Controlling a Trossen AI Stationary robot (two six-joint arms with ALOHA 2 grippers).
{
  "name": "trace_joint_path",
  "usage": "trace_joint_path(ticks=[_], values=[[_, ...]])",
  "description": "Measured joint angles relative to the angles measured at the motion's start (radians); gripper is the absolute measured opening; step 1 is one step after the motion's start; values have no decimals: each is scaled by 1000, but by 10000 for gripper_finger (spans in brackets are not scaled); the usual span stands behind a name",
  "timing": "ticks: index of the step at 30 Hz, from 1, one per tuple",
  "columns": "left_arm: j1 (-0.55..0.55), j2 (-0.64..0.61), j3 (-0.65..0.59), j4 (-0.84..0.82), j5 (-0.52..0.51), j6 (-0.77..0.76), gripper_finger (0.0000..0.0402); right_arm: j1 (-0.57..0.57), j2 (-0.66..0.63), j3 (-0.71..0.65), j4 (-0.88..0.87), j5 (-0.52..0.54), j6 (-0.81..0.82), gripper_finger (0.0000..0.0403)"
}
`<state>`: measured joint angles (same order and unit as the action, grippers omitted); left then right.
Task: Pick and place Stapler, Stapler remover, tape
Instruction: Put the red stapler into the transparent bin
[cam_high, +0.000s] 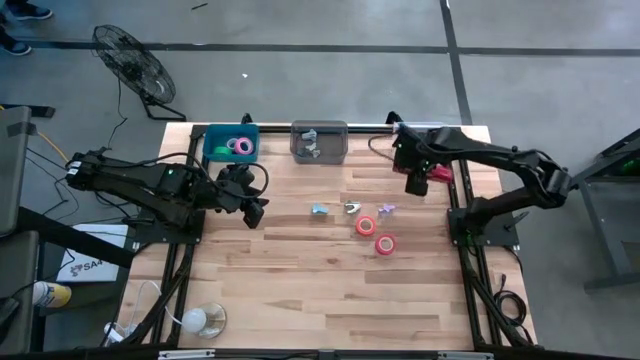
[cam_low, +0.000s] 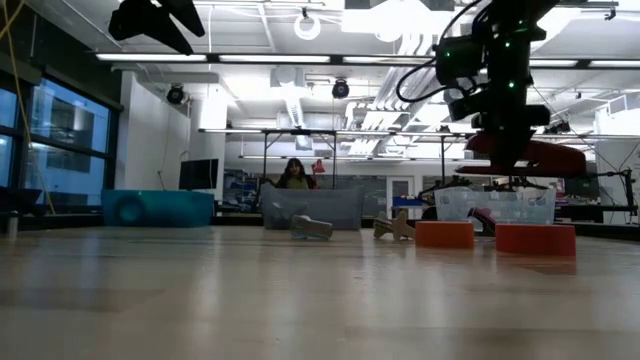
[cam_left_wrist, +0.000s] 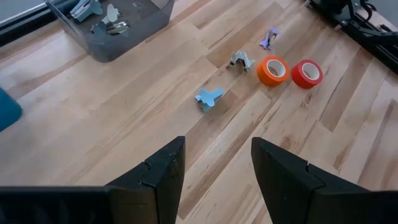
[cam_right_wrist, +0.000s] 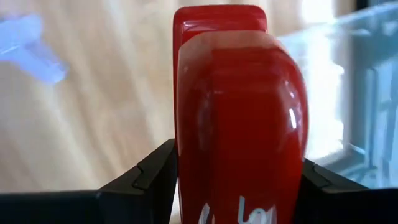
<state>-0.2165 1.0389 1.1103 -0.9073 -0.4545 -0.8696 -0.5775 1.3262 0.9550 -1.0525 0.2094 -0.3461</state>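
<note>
Two fingers of your right gripper (cam_right_wrist: 239, 180) clamp the red stapler (cam_right_wrist: 239, 124) aloft at two o'clock — apparently for carrying; your left gripper (cam_left_wrist: 214, 171) waits open-fingered at nine o'clock — idle

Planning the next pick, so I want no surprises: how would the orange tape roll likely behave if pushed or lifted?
The orange tape roll lies flat on the table, so a sideways push would probably slide it, not roll it. It looks stiff, and probably light, being hollow. Tipped on edge, it might roll into the red tape roll beside it.
</note>
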Motion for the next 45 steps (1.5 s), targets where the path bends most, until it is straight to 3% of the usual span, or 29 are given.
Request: trace_joint_path(ticks=[12,17,25,29,38,45], values=[[0,0,0,0,2,0,182,-230,0,0,176,-6,51,193],[0,0,0,0,2,0,182,-287,0,0,234,6,-55,193],[0,0,0,0,2,0,182,-307,5,0,319,45,-301,193],[0,0,0,0,2,0,182,-311,34,0,339,122,-406,193],[0,0,0,0,2,0,182,-333,169,0,338,190,-447,193],[0,0,0,0,2,0,182,-332,201,0,352,222,-425,193]])
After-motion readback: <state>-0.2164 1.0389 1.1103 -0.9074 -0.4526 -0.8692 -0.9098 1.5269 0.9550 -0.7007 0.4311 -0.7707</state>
